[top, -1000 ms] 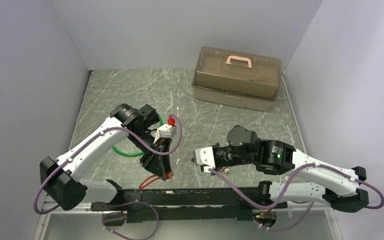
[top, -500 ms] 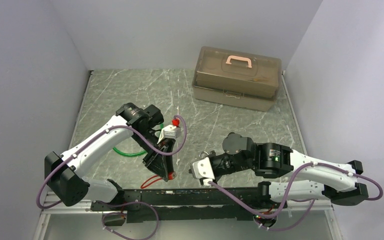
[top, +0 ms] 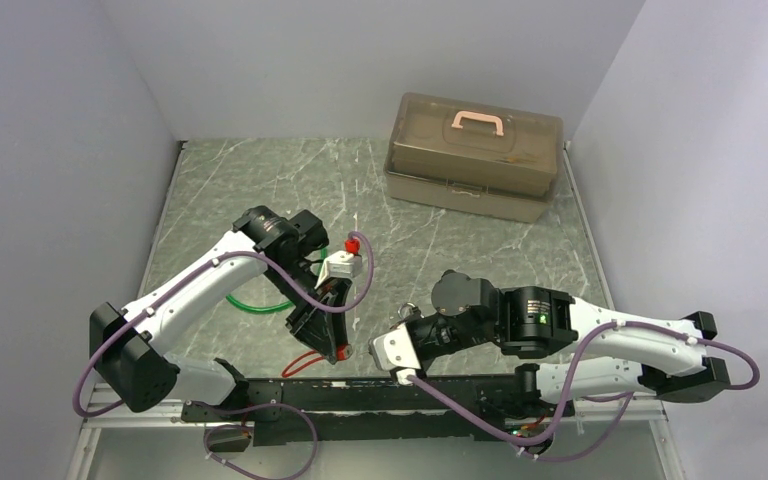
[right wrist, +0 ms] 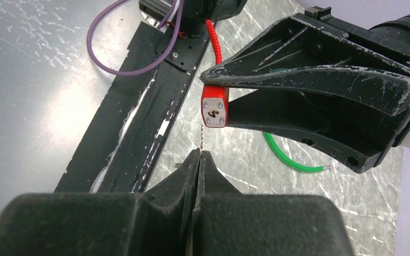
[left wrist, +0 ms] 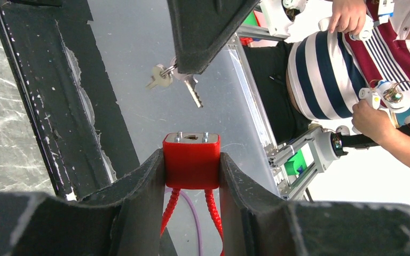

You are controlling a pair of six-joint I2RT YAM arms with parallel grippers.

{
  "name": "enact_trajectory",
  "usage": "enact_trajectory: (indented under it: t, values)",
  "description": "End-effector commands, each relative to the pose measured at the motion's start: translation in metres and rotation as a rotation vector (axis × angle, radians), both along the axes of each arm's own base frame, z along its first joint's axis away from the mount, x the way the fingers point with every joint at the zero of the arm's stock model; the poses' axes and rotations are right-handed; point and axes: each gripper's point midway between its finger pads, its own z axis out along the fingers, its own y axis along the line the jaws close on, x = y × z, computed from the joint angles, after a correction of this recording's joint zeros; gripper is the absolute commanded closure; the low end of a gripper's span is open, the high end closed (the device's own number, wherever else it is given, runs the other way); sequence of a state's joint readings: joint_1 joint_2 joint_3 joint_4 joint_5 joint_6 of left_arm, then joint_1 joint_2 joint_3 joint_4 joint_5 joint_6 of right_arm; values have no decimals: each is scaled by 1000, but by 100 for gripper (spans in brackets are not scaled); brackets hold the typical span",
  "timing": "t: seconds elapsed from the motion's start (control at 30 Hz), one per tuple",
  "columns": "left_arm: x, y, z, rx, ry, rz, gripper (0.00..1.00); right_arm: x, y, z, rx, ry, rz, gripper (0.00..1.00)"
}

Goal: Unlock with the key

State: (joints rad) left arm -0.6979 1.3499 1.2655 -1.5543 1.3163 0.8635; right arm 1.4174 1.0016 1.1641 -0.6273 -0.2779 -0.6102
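Moved: the right gripper (right wrist: 199,158) has swung left toward the table's near edge, closing on the left gripper (top: 332,338).
Right gripper: jaws pinched tight on the key (left wrist: 193,92), blade aimed at the lock.
Left gripper: clamped on the red padlock (left wrist: 191,161), keyhole face outward, just inside the black rail (top: 410,392).
Gap: key tip just short of the keyhole, not touching.
Room: toolbox (top: 475,155) well apart by the far wall.
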Motion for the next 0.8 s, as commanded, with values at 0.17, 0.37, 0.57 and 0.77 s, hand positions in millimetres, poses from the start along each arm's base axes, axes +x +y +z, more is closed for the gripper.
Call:
enact_trajectory:
  t: [0.17, 0.37, 0.57, 0.77]
  values:
    - [-11, 1, 19, -75, -13, -23, 100, 6, 13, 23, 66, -37, -16, 100]
    - [-12, 1, 19, -76, -13, -25, 100, 6, 17, 26, 74, -39, -10, 100]
    - [-11, 0, 18, -77, -12, -24, 100, 6, 19, 30, 91, -45, -10, 100]
    - [-10, -1, 20, -80, -10, -23, 100, 5, 20, 29, 90, -40, -3, 100]
